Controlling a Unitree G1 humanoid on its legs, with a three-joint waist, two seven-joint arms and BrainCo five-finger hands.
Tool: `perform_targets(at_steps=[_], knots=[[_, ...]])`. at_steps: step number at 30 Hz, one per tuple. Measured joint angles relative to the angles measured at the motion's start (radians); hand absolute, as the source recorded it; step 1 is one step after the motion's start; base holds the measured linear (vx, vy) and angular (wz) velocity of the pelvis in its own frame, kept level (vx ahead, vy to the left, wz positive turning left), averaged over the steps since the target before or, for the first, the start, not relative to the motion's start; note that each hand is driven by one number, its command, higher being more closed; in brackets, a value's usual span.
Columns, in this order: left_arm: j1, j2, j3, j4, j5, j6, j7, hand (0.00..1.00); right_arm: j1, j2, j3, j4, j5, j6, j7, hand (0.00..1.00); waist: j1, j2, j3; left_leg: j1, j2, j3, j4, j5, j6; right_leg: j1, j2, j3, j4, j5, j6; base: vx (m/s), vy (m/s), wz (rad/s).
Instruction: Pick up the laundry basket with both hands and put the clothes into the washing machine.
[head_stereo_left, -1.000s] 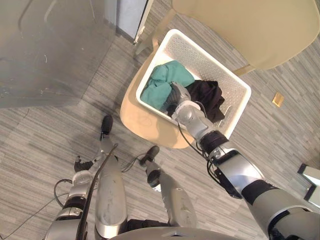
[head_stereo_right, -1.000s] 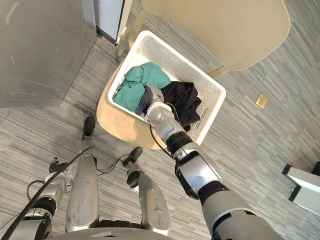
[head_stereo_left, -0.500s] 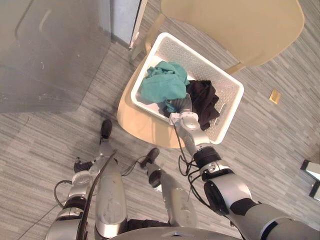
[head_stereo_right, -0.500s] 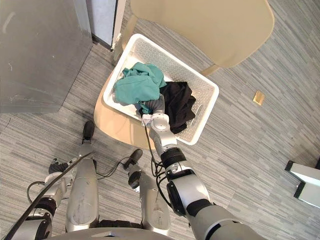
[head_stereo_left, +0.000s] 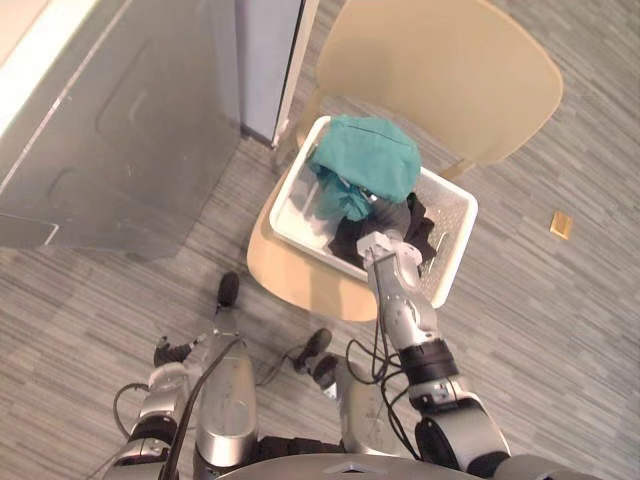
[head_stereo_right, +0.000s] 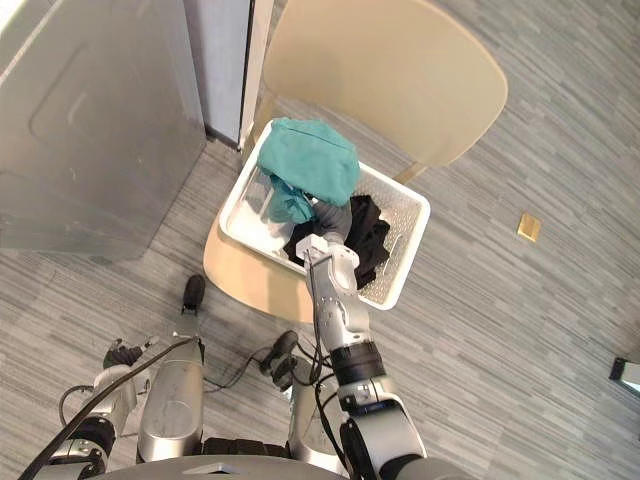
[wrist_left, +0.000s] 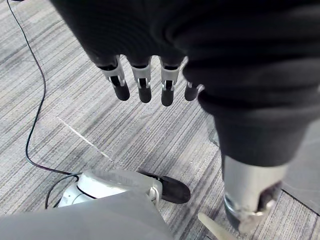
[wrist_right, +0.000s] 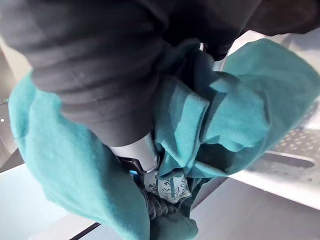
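Observation:
A white perforated laundry basket (head_stereo_left: 452, 262) sits on a beige chair seat (head_stereo_left: 290, 278). My right hand (head_stereo_left: 385, 240) is raised over the basket, shut on a teal garment (head_stereo_left: 368, 158) that hangs bunched above it. In the right wrist view the teal garment (wrist_right: 235, 115) wraps round my curled fingers (wrist_right: 142, 160). A black garment (head_stereo_left: 418, 228) lies in the basket beside the hand. My left hand (wrist_left: 142, 82) hangs low at my side over the floor, fingers straight and holding nothing, far from the basket.
A large grey machine body (head_stereo_left: 120, 130) stands to the left of the chair, with a pale upright panel (head_stereo_left: 268, 60) beside it. The chair's beige back (head_stereo_left: 440, 80) rises behind the basket. Grey striped floor (head_stereo_left: 560, 330) lies open to the right.
The camera has shifted. My right hand, which was down among the clothes, closed on the teal garment and lifted it up above the basket. The left hand stayed put.

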Motion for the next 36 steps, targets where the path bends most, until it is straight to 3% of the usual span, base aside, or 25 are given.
perform_targets(at_steps=[3,6,9,12,17,22,25,36], knots=[[0.092,-0.034,-0.001,-0.088,-0.027,0.0,-0.025,0.0,0.083,0.0,-0.001,-0.06,-0.009,0.002,0.023,1.0,-0.009,0.035,-0.08,0.052,-0.013,0.004,-0.043,0.003,0.005,0.043,-0.01,-0.003,-0.021,-0.004,0.012,0.1,-0.035,0.08],[0.207,-0.094,0.003,-0.311,-0.072,-0.009,-0.056,0.0,0.143,0.0,-0.024,-0.126,-0.023,0.003,0.039,1.0,-0.02,0.073,-0.19,0.08,-0.028,0.005,-0.05,-0.003,0.013,0.095,-0.008,-0.026,-0.069,0.007,0.029,0.11,-0.031,0.09],[0.249,-0.133,0.019,-0.515,-0.122,-0.022,-0.057,0.0,0.133,-0.004,-0.074,-0.19,-0.112,0.011,0.057,1.0,-0.032,0.101,-0.249,0.104,-0.038,0.012,-0.05,-0.007,0.02,0.137,-0.008,-0.027,-0.11,0.025,0.04,0.08,-0.01,0.05],[0.26,-0.138,0.031,-0.719,-0.215,-0.07,-0.052,0.0,0.092,-0.008,-0.127,-0.227,-0.208,0.017,0.054,1.0,-0.046,0.123,-0.287,0.147,-0.042,0.032,-0.051,-0.021,0.031,0.182,-0.008,-0.023,-0.152,0.046,0.048,0.02,0.009,-0.13],[0.234,-0.134,0.048,-0.956,-0.234,-0.103,-0.03,0.0,-0.009,-0.083,-0.139,-0.224,-0.214,0.029,0.053,1.0,-0.066,0.166,-0.357,0.205,-0.044,0.109,-0.052,-0.041,0.04,0.214,-0.009,0.047,-0.209,0.088,0.056,-0.03,0.027,-0.38],[0.129,-0.108,0.022,-1.035,-0.211,-0.12,-0.013,0.0,-0.119,-0.175,-0.139,-0.223,-0.214,0.047,0.056,1.0,-0.094,0.202,-0.398,0.236,-0.043,0.131,-0.053,-0.04,0.04,0.238,-0.007,0.068,-0.237,0.108,0.056,-0.04,0.019,-0.14],[0.073,-0.076,-0.032,-1.059,-0.176,-0.129,-0.015,0.0,-0.145,-0.184,-0.139,-0.223,-0.212,0.047,0.056,1.0,-0.104,0.209,-0.437,0.249,-0.043,0.135,-0.059,-0.04,0.04,0.252,-0.006,0.074,-0.25,0.115,0.057,-0.02,0.006,-0.05],[-0.113,-0.041,-0.26,-1.054,-0.19,-0.141,-0.107,0.0,-0.224,-0.164,-0.052,-0.223,-0.131,0.046,0.084,1.0,-0.141,0.228,-0.46,0.275,-0.038,0.185,-0.06,-0.04,0.041,0.274,0.014,0.129,-0.333,0.182,0.046,-0.04,0.013,-0.14]])
